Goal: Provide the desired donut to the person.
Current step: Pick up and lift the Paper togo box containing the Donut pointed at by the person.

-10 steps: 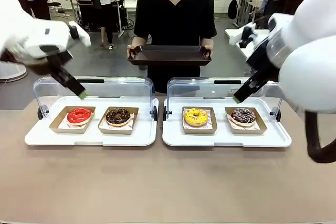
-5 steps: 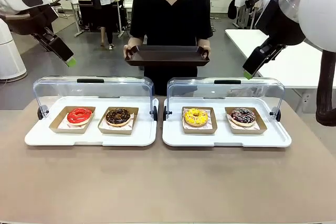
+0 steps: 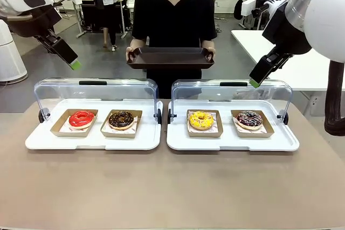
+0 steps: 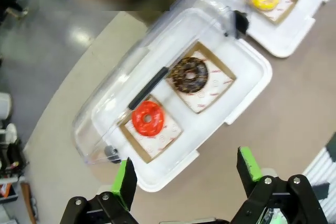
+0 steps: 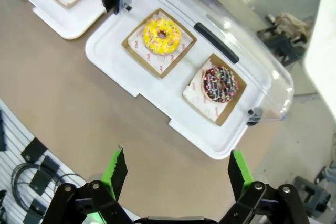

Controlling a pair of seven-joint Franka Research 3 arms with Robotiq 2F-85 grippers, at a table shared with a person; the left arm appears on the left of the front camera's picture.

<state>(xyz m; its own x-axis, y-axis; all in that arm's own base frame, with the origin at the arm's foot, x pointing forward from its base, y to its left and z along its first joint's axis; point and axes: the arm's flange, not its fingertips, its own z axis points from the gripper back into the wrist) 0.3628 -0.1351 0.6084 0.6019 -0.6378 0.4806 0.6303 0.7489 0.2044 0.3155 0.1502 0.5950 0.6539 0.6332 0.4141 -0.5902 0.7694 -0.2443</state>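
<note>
Across the table the person [image 3: 173, 14] in a black T-shirt holds a dark tray [image 3: 170, 57] in both hands. Four donuts lie in cardboard trays: red [image 3: 81, 118], chocolate [image 3: 121, 118], yellow [image 3: 201, 119] and dark sprinkled [image 3: 249, 118]. My left gripper [image 3: 74, 64] hangs high above the far left. In the left wrist view it [image 4: 186, 170] is open and holds nothing, over the red donut [image 4: 147, 118] and chocolate donut [image 4: 190, 74]. My right gripper [image 3: 254, 82] hovers above the right case. In its wrist view it [image 5: 176, 167] stands open over the yellow [image 5: 161, 35] and sprinkled [image 5: 220, 84] donuts.
Each pair of donuts sits on a white base [image 3: 94, 141] [image 3: 232, 143] with a clear hinged lid [image 3: 94, 85] [image 3: 232, 87] tipped back behind it. Brown tabletop [image 3: 172, 187] spreads in front of the cases. A white table [image 3: 280, 52] stands at the back right.
Both arms have risen from just above the cases to well over them, then barely moved in the last half second. Donuts and lids stay put.
</note>
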